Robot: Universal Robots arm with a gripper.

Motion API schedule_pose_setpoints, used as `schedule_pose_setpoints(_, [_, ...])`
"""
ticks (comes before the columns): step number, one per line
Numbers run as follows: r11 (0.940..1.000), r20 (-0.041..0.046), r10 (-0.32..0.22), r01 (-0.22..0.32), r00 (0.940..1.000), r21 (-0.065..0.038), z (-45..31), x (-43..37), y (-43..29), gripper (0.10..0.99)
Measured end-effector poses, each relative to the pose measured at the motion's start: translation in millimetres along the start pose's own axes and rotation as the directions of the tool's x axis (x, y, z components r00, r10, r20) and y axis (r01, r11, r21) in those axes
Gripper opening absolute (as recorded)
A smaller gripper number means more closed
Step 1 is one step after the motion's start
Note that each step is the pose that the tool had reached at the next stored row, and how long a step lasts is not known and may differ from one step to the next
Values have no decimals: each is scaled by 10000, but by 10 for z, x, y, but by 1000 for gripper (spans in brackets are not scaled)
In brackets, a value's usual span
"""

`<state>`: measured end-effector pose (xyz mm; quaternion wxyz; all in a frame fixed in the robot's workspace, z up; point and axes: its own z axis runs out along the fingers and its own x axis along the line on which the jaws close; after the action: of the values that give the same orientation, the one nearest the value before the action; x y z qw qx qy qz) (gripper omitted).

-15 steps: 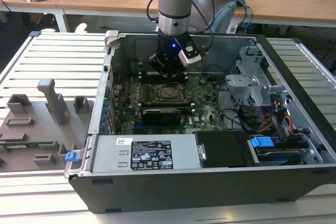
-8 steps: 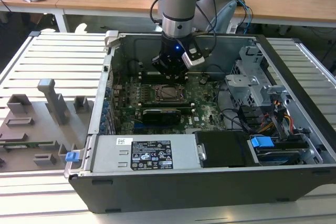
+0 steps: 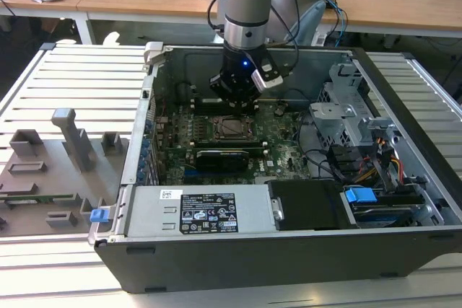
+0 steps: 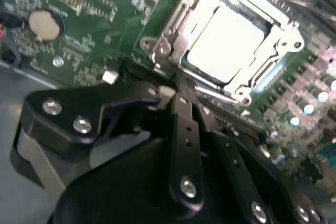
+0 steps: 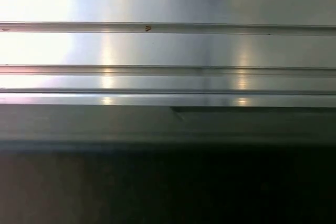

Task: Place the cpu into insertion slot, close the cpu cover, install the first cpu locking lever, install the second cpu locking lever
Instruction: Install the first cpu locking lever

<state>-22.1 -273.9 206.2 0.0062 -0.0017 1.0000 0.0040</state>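
1 arm is reaching down into the open computer case (image 3: 238, 265), and its gripper (image 3: 236, 99) is hanging just above the motherboard (image 3: 285, 151), at about 12 o'clock from the insertion slot (image 3: 232, 127) in the exterior view. In the second wrist view the gripper (image 4: 176, 90) is showing its 2 black fingers (image 4: 184, 124) drawn together into a single narrow tip, with nothing visible between them, so it is looking closed and empty. That tip is sitting just beside the socket's near edge; whether it is touching the metal there is not clear.

The cpu (image 4: 226, 43) is lying flat inside the insertion slot (image 4: 157, 45), its pale silver top facing up, at roughly 1 o'clock from the fingertip in the second wrist view. The cpu cover (image 4: 247, 85) is lying down around the chip, its silvery frame bordering the cut-out centre. Whether the locking levers are latched cannot be told.

1 round coin battery (image 4: 44, 24) is sitting on the green board, well apart from the socket at about 9 o'clock of it. In the exterior view a black expansion card (image 3: 222, 156) is lying near the socket at 6 o'clock. The case is resting on a ribbed aluminium table (image 3: 79, 70); grey fixtures (image 3: 72, 138) are standing at the exterior view's left. The first wrist view is showing ribbed metal slats (image 5: 168, 51).
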Motion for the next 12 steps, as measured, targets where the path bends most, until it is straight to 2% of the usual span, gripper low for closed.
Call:
schedule_pose_setpoints(4, [10000, -39, -2, 2, 10000, 15, 58, -5, -2, 106])
schedule_pose_setpoints(8, [10000, -51, 1, 0, 10000, 20, 66, -8, -3, 106])
schedule_pose_setpoints(9, [10000, -34, 0, 0, 10000, 6, 33, -11, 0, 106])
schedule_pose_setpoints(10, [10000, -46, -1, 1, 10000, 13, -65, -11, -1, 106])
schedule_pose_setpoints(11, [10000, -43, -3, 3, 10000, 10, -95, -12, -13, 106])
schedule_pose_setpoints(12, [10000, -44, 0, 0, 10000, 7, -96, -10, -87, 106])
